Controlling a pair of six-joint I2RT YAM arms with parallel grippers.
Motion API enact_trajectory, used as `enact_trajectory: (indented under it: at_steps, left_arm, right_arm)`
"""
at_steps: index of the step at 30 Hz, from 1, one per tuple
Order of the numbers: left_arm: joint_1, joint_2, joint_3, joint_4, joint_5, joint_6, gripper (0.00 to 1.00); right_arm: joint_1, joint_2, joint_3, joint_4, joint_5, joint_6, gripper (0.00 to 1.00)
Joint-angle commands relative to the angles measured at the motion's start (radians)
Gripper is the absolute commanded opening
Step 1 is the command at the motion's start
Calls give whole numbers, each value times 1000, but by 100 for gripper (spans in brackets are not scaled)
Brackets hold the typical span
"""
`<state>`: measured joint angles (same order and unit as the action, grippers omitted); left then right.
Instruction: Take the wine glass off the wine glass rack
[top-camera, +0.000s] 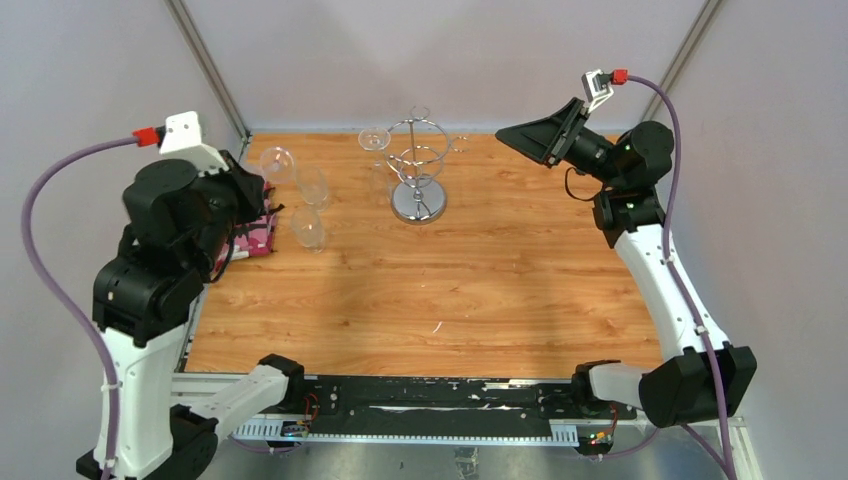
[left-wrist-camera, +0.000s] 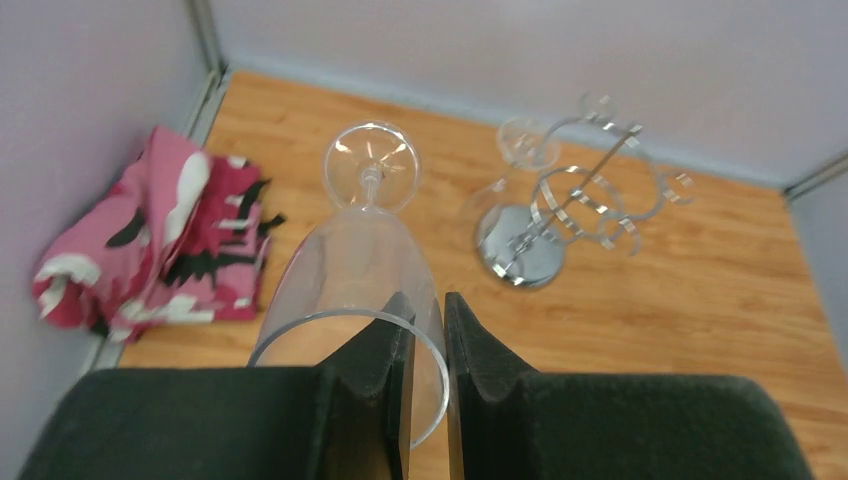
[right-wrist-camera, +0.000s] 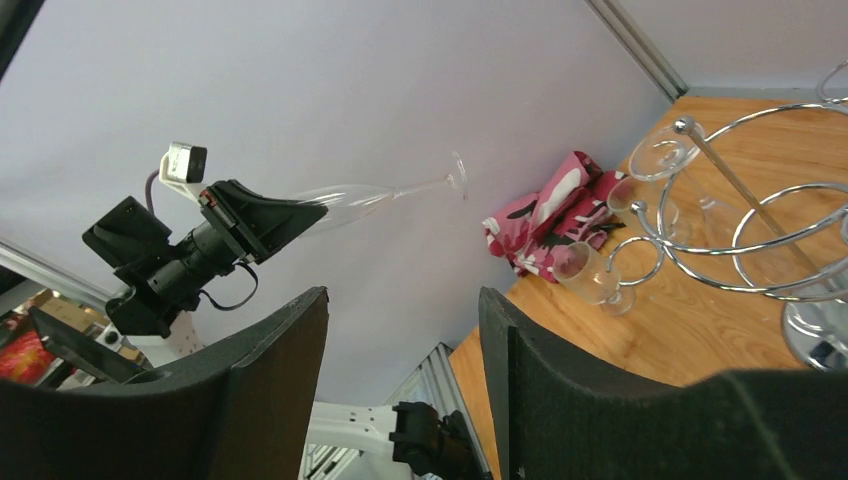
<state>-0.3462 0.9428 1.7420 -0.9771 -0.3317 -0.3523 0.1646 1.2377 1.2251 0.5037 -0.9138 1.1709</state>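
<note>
The chrome wine glass rack (top-camera: 418, 172) stands at the back middle of the table; it also shows in the left wrist view (left-wrist-camera: 560, 210) and the right wrist view (right-wrist-camera: 760, 225). One wine glass (top-camera: 374, 140) hangs upside down from a ring on its left side (left-wrist-camera: 527, 143) (right-wrist-camera: 662, 152). My left gripper (top-camera: 255, 192) (left-wrist-camera: 428, 300) is shut on the rim of another wine glass (left-wrist-camera: 362, 250), held on its side in the air, foot (top-camera: 277, 162) pointing away (right-wrist-camera: 345, 203). My right gripper (top-camera: 520, 135) (right-wrist-camera: 400, 300) is open and empty, right of the rack.
Two more glasses (top-camera: 313, 185) (top-camera: 308, 228) stand upright on the table left of the rack. A pink camouflage cloth (top-camera: 258, 235) (left-wrist-camera: 160, 240) lies at the left edge. Grey walls close the back and sides.
</note>
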Motion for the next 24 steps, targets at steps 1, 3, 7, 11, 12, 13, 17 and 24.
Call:
enact_trajectory:
  at_steps: [1,3,7,11,12,13,17,24]
  left_arm:
    - [0,73,11,-214,-74,37,0]
    - [0,79,-12,-223,-12,32,0]
    - [0,91,-16,-300,-41,9,0]
    - [0,125,13,-416,3,-33,0]
    - [0,124,6,-433,42,-36,0]
    - [0,124,-7,-441,85,-34,0]
    - [-10,116,-137,-441,136,-61,0]
    - [-10,110,-336,-340,110,-109,0]
  right_arm:
    - [-30,-33,43,-186,-2,-146,61]
    - [-36,-30,49,-210,-5,-154,61]
    - [-41,-4,68,-251,-8,-160,61]
    - [-42,24,79,-268,-17,-153,60]
    - [-43,30,79,-268,-16,-149,60]
    - [-43,34,79,-268,-17,-146,60]
    - [-46,43,71,-256,-26,-130,60]
    - [-57,39,40,-232,-36,-110,59]
